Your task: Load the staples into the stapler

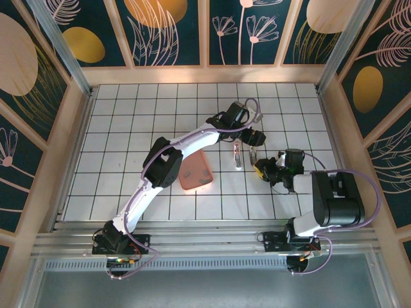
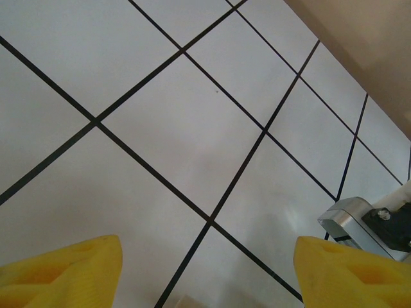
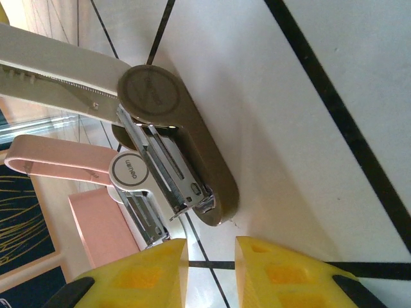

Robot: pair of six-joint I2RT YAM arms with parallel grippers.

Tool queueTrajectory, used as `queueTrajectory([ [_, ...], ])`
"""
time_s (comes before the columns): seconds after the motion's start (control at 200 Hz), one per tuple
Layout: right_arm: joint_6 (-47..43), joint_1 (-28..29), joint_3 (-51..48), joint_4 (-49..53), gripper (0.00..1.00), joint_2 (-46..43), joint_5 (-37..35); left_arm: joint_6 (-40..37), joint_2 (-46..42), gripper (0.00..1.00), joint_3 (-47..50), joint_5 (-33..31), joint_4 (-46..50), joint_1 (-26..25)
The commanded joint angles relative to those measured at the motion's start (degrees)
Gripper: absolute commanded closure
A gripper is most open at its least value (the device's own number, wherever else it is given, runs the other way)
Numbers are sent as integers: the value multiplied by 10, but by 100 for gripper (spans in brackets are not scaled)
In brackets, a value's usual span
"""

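The stapler (image 3: 130,173), pale pink and white, lies hinged open on the tiled table, its pink lid (image 3: 58,163) swung away and its metal channel (image 3: 144,218) bare. From above, the stapler (image 1: 237,156) lies mid-table. My right gripper (image 3: 210,263) sits just short of the stapler's front end. Its yellow fingers (image 3: 282,269) stand a narrow gap apart with only table between them. Seen from above, the right gripper (image 1: 260,169) is right of the stapler. My left gripper (image 2: 209,276) hangs wide open over bare tiles, and the left gripper (image 1: 254,136) is beyond the stapler. The staples are in the salmon-pink tray.
A second, taupe stapler (image 3: 192,160) with a cream lid lies open beside the pink one, nearer my right fingers. A salmon-pink tray (image 1: 196,172) sits left of both. A metal part of the right arm (image 2: 350,224) is close to my left gripper. Wooden walls (image 1: 205,74) ring the table.
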State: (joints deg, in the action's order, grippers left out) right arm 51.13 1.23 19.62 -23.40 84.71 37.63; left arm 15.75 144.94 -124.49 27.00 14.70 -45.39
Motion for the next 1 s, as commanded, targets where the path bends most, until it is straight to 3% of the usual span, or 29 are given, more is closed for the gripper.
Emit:
queueTrajectory([
  [0.0,-16,4,11,-4,74,10,-16,-10,0,28,-9,8,14,-1],
  [0.996,-26,4,8,-1,79,20,-40,-56,-35,36,22,83,22,-9],
])
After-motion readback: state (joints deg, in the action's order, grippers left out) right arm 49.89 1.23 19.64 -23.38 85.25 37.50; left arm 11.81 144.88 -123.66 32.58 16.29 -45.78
